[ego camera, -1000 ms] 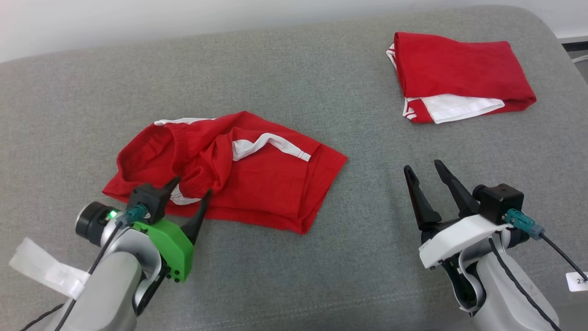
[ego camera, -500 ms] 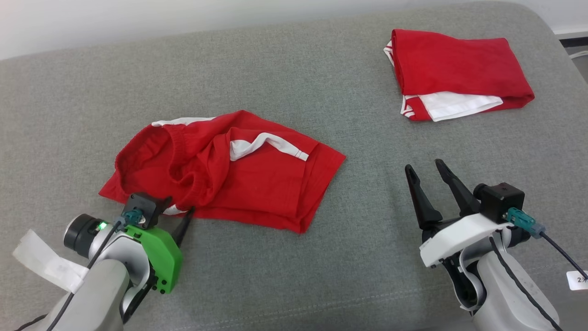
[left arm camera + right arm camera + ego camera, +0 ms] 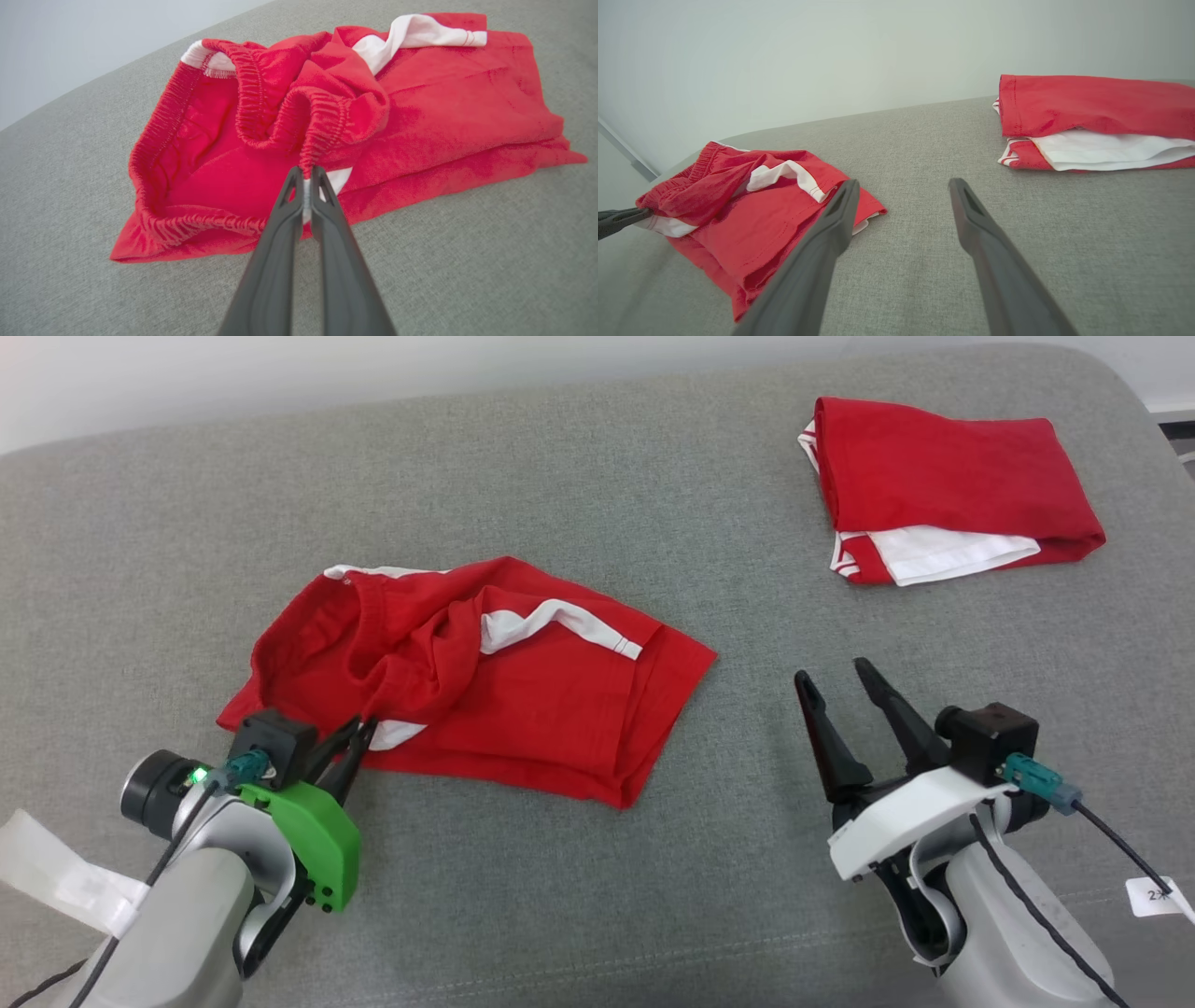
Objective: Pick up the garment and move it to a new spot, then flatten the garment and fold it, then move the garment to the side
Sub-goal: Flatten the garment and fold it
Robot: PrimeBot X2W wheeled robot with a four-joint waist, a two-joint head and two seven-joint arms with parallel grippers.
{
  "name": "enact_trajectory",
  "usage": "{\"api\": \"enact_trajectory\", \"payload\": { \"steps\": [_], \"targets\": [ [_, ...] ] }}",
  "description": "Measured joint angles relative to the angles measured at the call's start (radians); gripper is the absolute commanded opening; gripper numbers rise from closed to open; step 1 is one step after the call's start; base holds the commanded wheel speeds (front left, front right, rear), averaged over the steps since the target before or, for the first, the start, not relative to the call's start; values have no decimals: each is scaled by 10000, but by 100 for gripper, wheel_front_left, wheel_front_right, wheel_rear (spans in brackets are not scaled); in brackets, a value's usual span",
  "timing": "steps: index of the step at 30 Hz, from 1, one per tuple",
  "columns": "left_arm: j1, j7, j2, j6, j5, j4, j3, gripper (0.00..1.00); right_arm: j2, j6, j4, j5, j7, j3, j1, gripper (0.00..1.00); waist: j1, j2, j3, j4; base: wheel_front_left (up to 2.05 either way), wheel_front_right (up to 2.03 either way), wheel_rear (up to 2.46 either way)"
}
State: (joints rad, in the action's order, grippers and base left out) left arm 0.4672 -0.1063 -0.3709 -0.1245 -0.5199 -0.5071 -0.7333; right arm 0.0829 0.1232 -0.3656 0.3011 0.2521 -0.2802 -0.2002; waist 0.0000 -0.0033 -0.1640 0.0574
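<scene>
We see the red shorts [image 3: 523, 700] lying crumpled on the grey bench [image 3: 597, 476]. Their elastic waistband is bunched into loose folds and a white stripe curls across the top. The left tool [image 3: 358, 735] sits at the near-left edge of the shorts, its fingers drawn narrow and pinched on a fold of the waistband where a bit of white cloth shows. The rest of the shorts lies on the bench.

The right tool [image 3: 833, 672] hovers to the right of the shorts and well apart from them, with its fingers spread wide and pointing away from us. Grey bench fabric lies between it and the shorts' right hem.

Far beyond the shorts, to their right, a folded red garment [image 3: 943, 467] rests on the bench with a white layer showing along its near edge, well apart from both tools. Behind the shorts rises a pale wall [image 3: 831, 46]. A strip of white tape [image 3: 56, 882] hangs from the left forearm, near-left of the shorts.
</scene>
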Motion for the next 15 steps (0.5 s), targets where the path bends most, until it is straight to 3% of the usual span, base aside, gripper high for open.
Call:
{"api": "enact_trajectory", "payload": {
  "steps": [15],
  "targets": [
    [-109,-1367,157,0,-1430,1555,1177,0,-161,0,-792,713,-360,-1139,-1111,100,0,0,-354,-560,0,0,0]
  ]
}}
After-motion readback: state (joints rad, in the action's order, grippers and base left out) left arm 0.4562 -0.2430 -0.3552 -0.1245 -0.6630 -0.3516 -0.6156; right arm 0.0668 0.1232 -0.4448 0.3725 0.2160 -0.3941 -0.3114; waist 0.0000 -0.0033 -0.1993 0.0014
